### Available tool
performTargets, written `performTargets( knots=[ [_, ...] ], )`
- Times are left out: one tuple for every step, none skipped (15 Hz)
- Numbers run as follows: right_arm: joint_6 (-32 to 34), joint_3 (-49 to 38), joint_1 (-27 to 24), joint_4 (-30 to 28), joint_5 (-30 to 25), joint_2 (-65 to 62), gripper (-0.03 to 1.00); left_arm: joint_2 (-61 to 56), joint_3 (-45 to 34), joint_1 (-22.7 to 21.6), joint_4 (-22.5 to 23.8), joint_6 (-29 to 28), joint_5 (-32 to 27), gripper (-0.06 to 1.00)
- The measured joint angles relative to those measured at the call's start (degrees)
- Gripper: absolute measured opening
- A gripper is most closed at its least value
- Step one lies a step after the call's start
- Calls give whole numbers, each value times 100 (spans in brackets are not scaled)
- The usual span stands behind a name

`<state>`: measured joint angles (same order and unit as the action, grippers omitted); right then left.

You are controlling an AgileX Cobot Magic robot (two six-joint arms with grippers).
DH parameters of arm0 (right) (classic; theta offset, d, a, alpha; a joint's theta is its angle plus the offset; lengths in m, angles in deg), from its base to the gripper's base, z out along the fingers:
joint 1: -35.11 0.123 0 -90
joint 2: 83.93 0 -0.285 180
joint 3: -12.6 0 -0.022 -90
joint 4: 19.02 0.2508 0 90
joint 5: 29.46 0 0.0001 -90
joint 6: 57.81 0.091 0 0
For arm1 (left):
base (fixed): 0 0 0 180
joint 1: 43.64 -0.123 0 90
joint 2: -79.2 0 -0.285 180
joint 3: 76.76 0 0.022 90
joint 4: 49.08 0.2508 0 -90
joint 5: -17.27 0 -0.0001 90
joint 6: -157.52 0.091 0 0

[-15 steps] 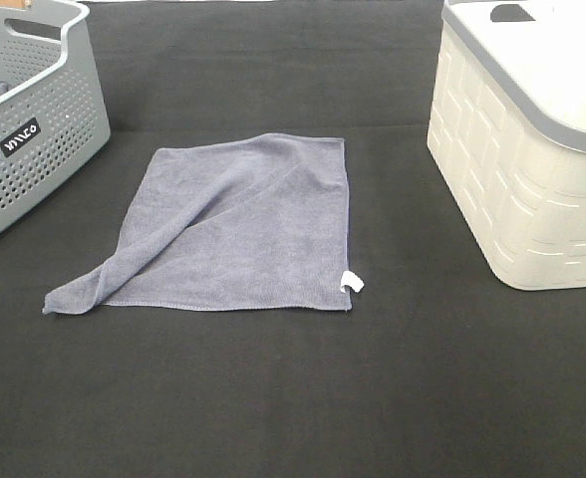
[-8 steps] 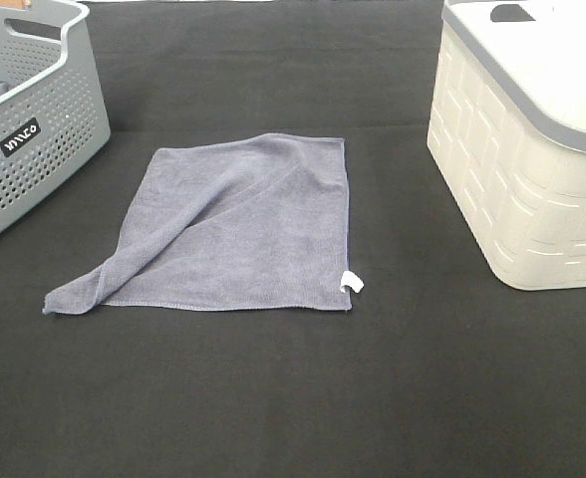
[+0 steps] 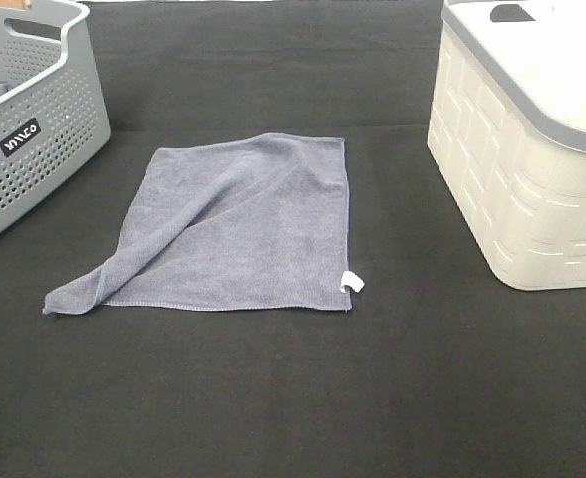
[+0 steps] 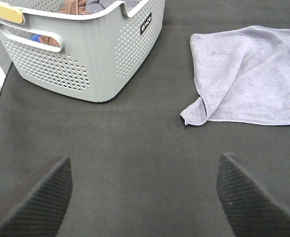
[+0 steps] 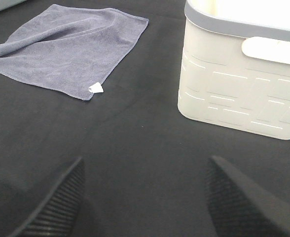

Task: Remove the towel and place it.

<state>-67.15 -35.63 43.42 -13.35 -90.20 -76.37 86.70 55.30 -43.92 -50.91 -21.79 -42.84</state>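
Both grippers stand with jaws wide apart and empty: the left gripper (image 4: 144, 197) hangs over bare black cloth short of the grey basket (image 4: 93, 59), the right gripper (image 5: 144, 197) over bare cloth short of the white basket (image 5: 243, 84). Neither arm shows in the high view. Between the two baskets, near the middle of the black table (image 3: 293, 398), lies the towel (image 3: 233, 229), spread mostly flat, one edge folded over in a diagonal ridge, its small white tag (image 3: 351, 282) at the corner toward the white basket. Judged from this, the towel is already out and laid down, though whether the fold counts as finished placement is hard to say. Any further move would call for pinching a corner and drawing the fold flat.
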Motion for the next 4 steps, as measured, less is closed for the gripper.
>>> performTargets(
  knots=[
    [0,0,0,0,0,0,68,0,0,0,0,0,0,75],
    [0,0,0,0,0,0,68,0,0,0,0,0,0,75],
    [0,0,0,0,0,0,68,0,0,0,0,0,0,75],
    [0,0,0,0,0,0,68,0,0,0,0,0,0,75]
  ],
)
